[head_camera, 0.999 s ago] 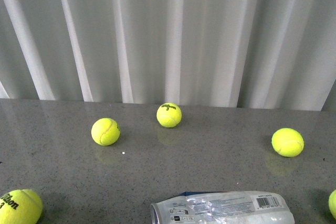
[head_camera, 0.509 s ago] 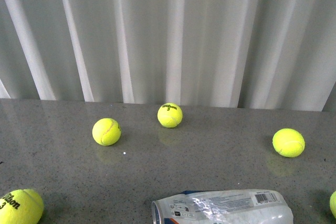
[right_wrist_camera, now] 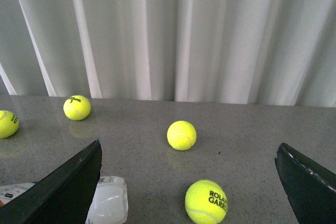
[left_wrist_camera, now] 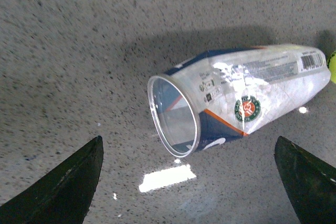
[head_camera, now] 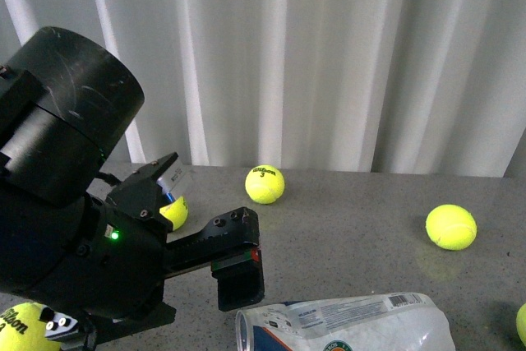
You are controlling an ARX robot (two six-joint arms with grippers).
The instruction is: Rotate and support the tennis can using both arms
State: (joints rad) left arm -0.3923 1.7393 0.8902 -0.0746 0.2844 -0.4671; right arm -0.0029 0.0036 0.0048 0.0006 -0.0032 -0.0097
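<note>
Grey tabletop (left_wrist_camera: 79, 51) with tennis balls around lying tennis can (left_wrist_camera: 252, 87); left pincer (left_wrist_camera: 188, 142) spread wide

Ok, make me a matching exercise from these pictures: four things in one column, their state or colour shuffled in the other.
1. tennis can
2. left gripper
3. Roland Garros ball
4. curtain

A. white, hanging behind the table
B. open, fingers wide apart
C. lying on its side
D. yellow-green, resting on the table

Pairs: 1-C, 2-B, 3-D, 4-A.
</note>
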